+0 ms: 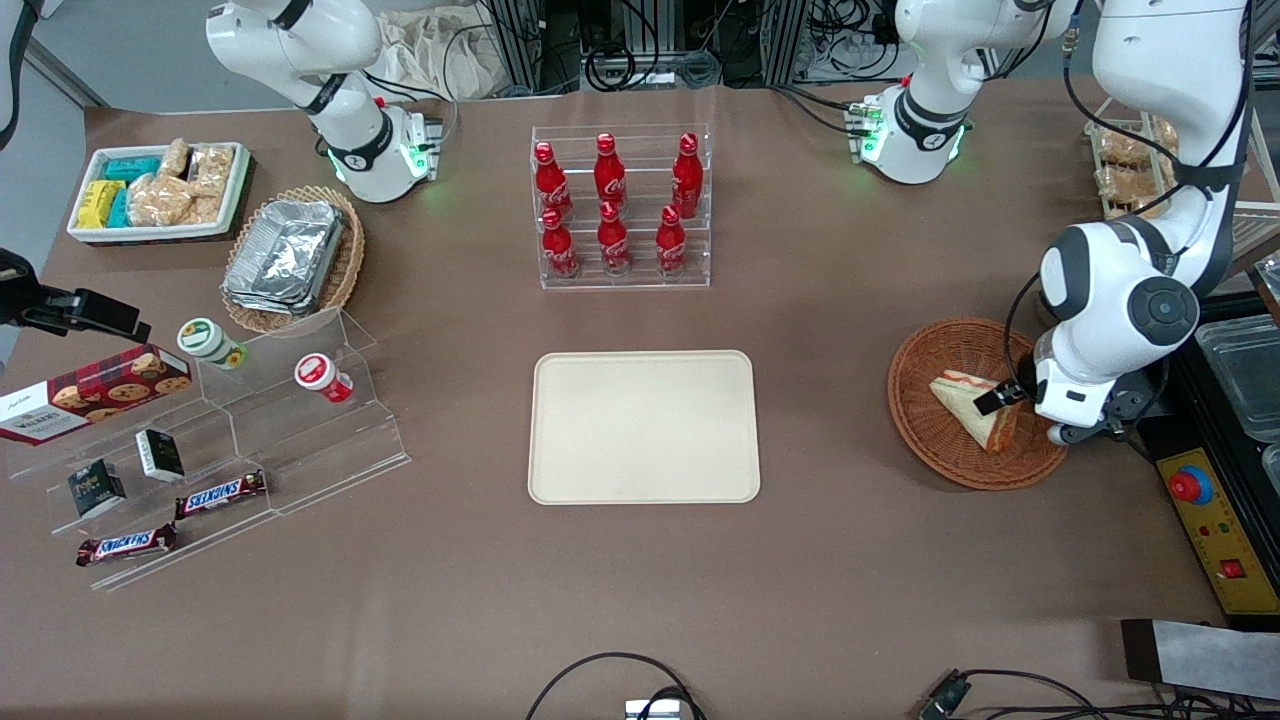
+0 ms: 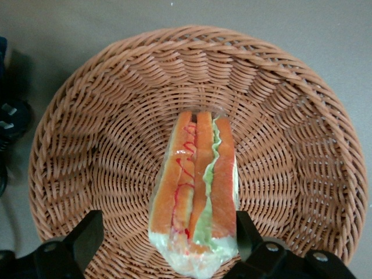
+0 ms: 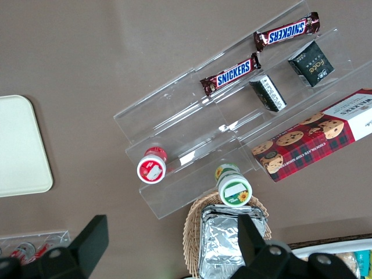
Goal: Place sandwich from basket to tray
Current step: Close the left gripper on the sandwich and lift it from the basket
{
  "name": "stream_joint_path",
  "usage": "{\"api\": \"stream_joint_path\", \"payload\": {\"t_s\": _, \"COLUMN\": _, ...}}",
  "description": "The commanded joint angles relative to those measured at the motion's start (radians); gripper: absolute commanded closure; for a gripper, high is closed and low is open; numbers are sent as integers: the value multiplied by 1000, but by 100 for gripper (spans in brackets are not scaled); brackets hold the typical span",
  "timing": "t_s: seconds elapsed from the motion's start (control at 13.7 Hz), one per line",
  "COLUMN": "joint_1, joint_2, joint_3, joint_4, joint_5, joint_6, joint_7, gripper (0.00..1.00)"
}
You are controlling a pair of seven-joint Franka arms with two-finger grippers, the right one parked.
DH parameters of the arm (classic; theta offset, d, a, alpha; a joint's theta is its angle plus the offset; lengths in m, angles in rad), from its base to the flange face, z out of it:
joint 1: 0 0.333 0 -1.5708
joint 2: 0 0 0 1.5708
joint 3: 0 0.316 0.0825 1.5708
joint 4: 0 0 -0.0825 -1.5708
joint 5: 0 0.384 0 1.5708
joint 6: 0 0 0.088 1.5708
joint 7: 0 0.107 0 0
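The sandwich, a wrapped wedge with orange, cream and green layers, lies in the round reddish-brown wicker basket toward the working arm's end of the table. My left gripper is above the basket and open, its two black fingers on either side of the sandwich. One finger is over the wrapper's edge; the other finger stands apart from it, over the basket weave. The beige tray lies bare at the table's middle and also shows in the right wrist view.
A yellow control box with a red button and clear containers sit beside the basket. A rack of red bottles stands farther from the front camera than the tray. A clear stepped stand with snacks lies toward the parked arm's end.
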Motion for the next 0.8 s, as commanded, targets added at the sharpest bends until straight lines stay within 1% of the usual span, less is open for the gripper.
{"api": "stream_joint_path", "payload": {"t_s": 0.0, "joint_1": 2, "joint_2": 11, "joint_3": -1, "joint_4": -9, "joint_5": -55, "joint_6": 24, "joint_7": 12, "gripper": 0}}
{"api": "stream_joint_path", "payload": {"t_s": 0.15, "joint_1": 2, "joint_2": 25, "joint_3": -2, "joint_4": -7, "joint_5": -71, "joint_6": 49, "joint_7": 12, "gripper": 0}}
{"api": "stream_joint_path", "payload": {"t_s": 0.22, "joint_1": 2, "joint_2": 37, "joint_3": -2, "joint_4": -9, "joint_5": -71, "joint_6": 62, "joint_7": 12, "gripper": 4}}
{"api": "stream_joint_path", "payload": {"t_s": 0.29, "joint_1": 2, "joint_2": 42, "joint_3": -2, "joint_4": -9, "joint_5": -72, "joint_6": 62, "joint_7": 16, "gripper": 13}}
{"api": "stream_joint_path", "payload": {"t_s": 0.44, "joint_1": 2, "joint_2": 40, "joint_3": -2, "joint_4": -6, "joint_5": -72, "joint_6": 62, "joint_7": 24, "gripper": 33}}
{"api": "stream_joint_path", "payload": {"t_s": 0.51, "joint_1": 2, "joint_2": 40, "joint_3": -2, "joint_4": -6, "joint_5": -72, "joint_6": 62, "joint_7": 32, "gripper": 46}}
{"api": "stream_joint_path", "payload": {"t_s": 0.73, "joint_1": 1, "joint_2": 10, "joint_3": -2, "joint_4": 4, "joint_5": -74, "joint_6": 39, "joint_7": 29, "gripper": 97}}
